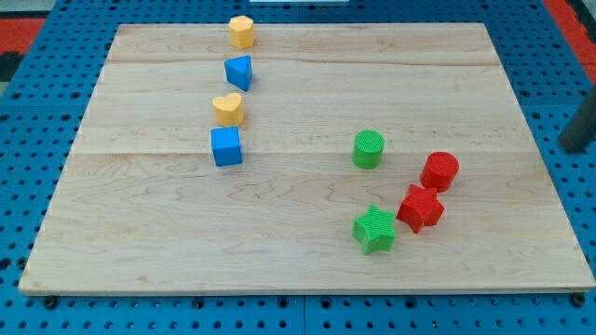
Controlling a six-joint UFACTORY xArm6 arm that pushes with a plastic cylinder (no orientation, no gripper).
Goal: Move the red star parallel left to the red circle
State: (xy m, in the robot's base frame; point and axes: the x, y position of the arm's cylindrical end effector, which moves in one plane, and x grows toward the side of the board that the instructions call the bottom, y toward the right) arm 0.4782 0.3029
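Red star (420, 207): touching red circle (440, 171), below-left of it, beside green star (374, 229). My tip (575, 149): off the desk (140, 233), right of circle (no fingers; holds nothing), likely positioning to push.

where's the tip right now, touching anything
My tip: off the board's right edge, touching no block, well right of the red circle and red star.
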